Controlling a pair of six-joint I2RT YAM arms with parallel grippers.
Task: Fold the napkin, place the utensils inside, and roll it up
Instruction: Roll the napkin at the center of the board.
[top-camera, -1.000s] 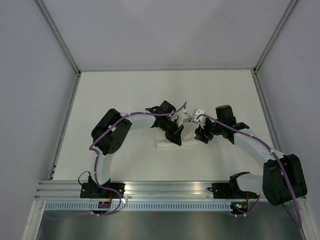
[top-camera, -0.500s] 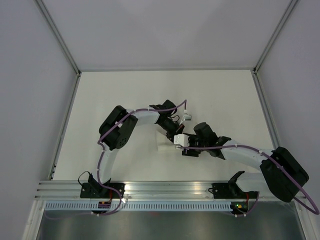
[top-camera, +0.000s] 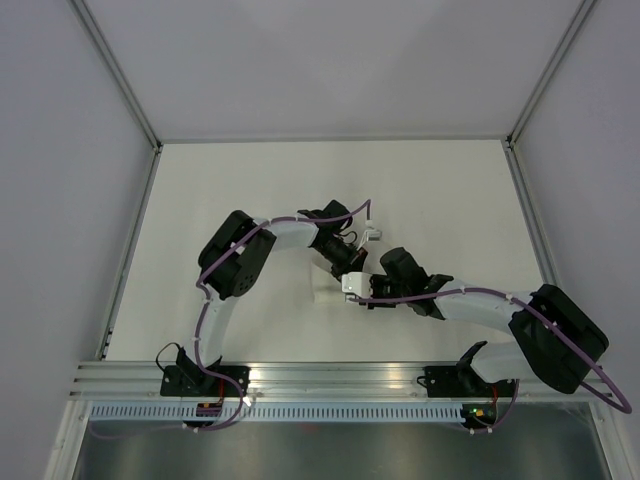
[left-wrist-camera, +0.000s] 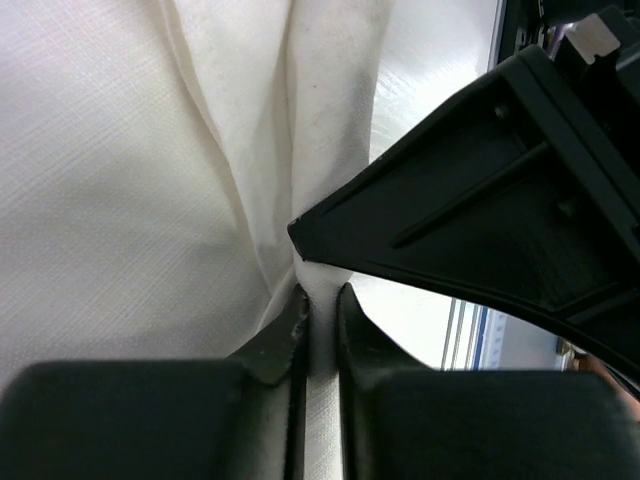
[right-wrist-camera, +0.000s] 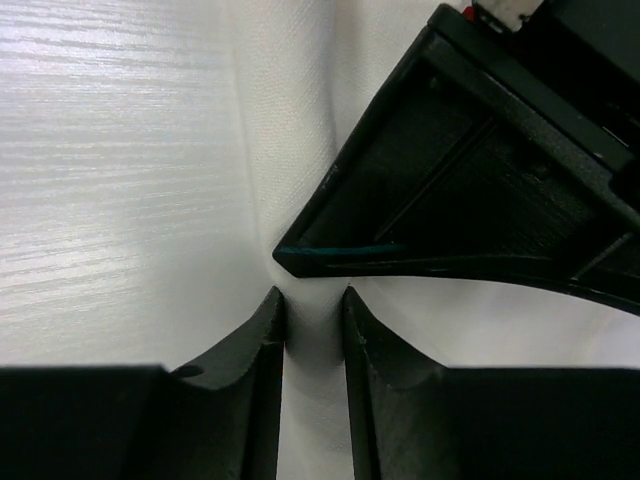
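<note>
Two grips on thin white cloth napkin (left-wrist-camera: 120, 200), low centre in wrist views. L gripper (left-wrist-camera: 320, 310) squeezes a fold tight; R gripper (right-wrist-camera: 313, 320) squeezes one too.

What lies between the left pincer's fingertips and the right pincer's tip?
Only a narrow raised fold of the napkin, running from the left pincer, which pinches it, to the right pincer. The left wrist view shows it.

No readable txt, labels, brands or nos. in any view. Napkin (left-wrist-camera: 130, 170) is plain white cloth w/ no print. Small white fitting on left wrist (top-camera: 372, 234) and white block on right wrist (top-camera: 352, 285) are too small in top view to make out any marking. Gripper bodies in both wrist views are plain black.
</note>
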